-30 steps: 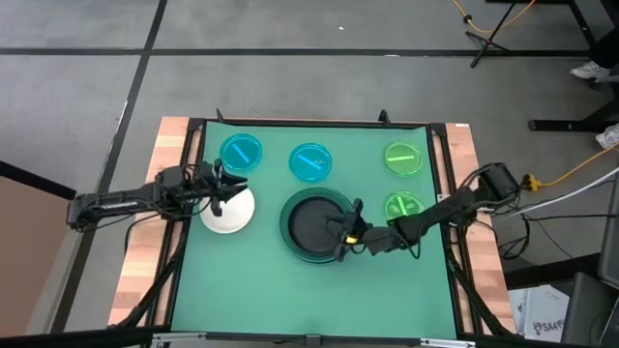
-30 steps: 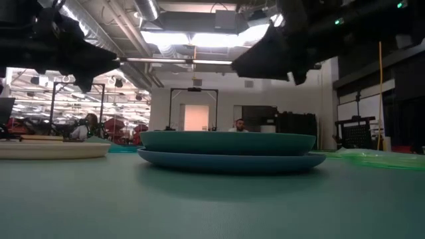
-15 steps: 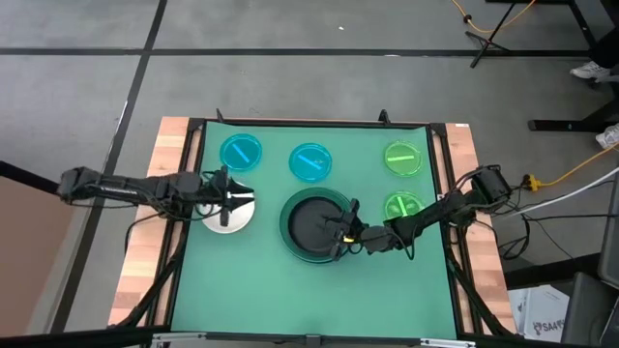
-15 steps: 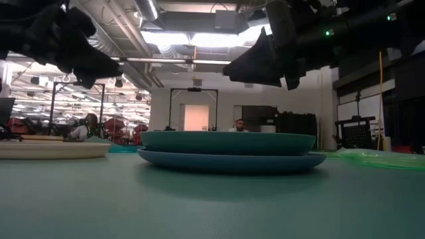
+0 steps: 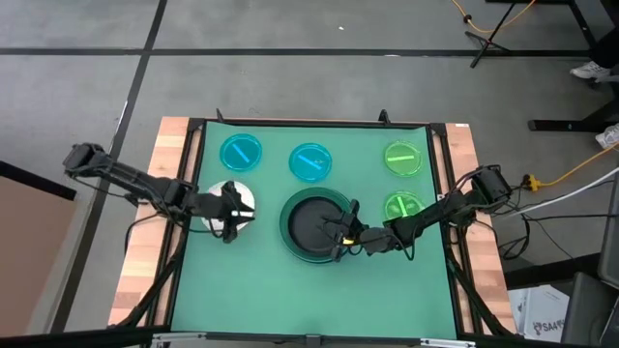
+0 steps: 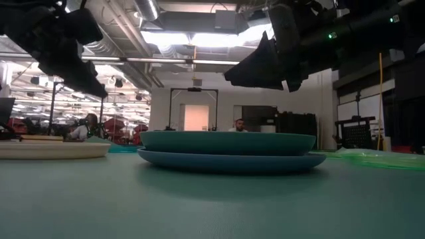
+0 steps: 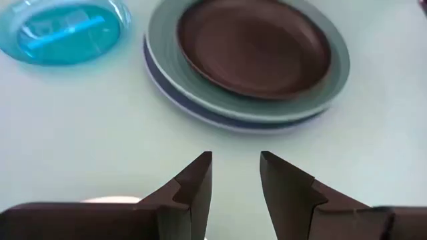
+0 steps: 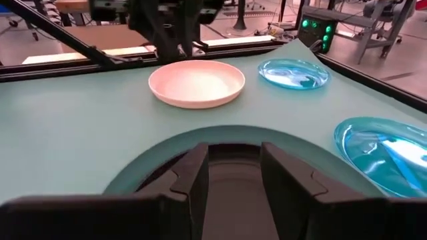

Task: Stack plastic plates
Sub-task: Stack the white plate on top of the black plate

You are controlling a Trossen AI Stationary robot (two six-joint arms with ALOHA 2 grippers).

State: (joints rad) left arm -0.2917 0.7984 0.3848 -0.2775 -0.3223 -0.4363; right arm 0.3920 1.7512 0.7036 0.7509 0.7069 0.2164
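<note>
A stack stands mid-table: the black plate (image 5: 309, 222) lies in the teal-green plate (image 6: 226, 141), which rests on the pale blue plate (image 6: 226, 161). The white plate (image 5: 245, 198) lies flat to the stack's left. My left gripper (image 5: 237, 208) hovers open above the white plate's right part, pointing toward the stack (image 7: 253, 47). My right gripper (image 5: 338, 232) hangs open above the black plate's right rim (image 8: 230, 190). Two cyan plates (image 5: 241, 153) (image 5: 310, 161) and two green plates (image 5: 402, 158) (image 5: 402, 206) lie apart on the mat.
The green mat (image 5: 290, 290) has free room along its near side. Wooden side boards (image 5: 145, 251) and a dark frame rail (image 5: 450, 174) border it. The right arm passes over the nearer green plate. A person (image 6: 239, 125) sits far off in the room behind.
My left gripper has moved a little toward the near edge and the stack over the white plate, while its arm has swung back toward the far left. The plates have stayed where they were.
</note>
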